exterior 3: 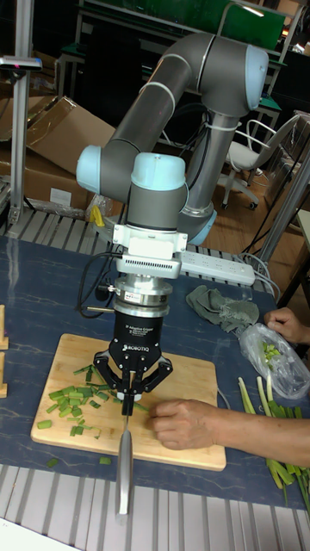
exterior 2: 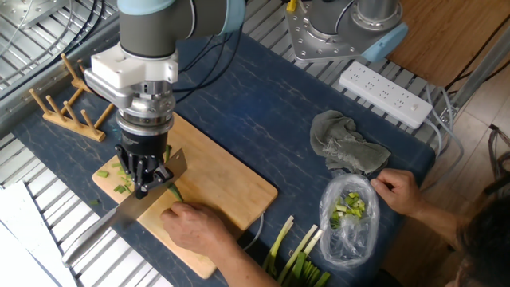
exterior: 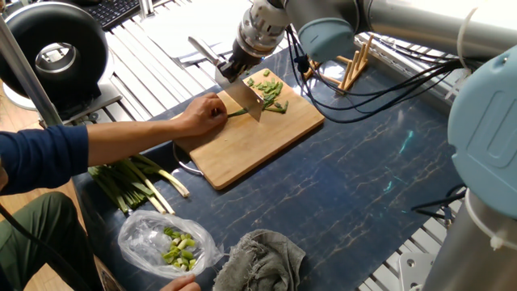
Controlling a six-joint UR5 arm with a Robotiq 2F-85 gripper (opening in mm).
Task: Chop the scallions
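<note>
My gripper (exterior: 233, 66) (exterior 2: 147, 180) (exterior 3: 129, 389) is shut on a knife (exterior 3: 125, 456) and holds it blade-down over the wooden cutting board (exterior: 258, 141). The blade (exterior: 245, 99) (exterior 2: 173, 165) rests on a slender green scallion stalk (exterior: 237, 114) (exterior 2: 175, 193). A person's hand (exterior: 202, 115) (exterior 2: 191, 225) (exterior 3: 185, 424) pins that stalk to the board just beside the blade. Short cut scallion bits (exterior: 271, 90) (exterior 2: 119, 182) (exterior 3: 73, 405) lie in a pile on the other side of the blade.
A bundle of thicker stalks (exterior: 133, 182) lies off the board's near end. A clear bag (exterior: 166, 242) of pale chunks and a grey cloth (exterior: 262, 257) sit nearby, with the person's other hand (exterior 2: 398, 190) at the bag. A wooden rack (exterior: 343, 69) and power strip (exterior 2: 386, 94) are behind.
</note>
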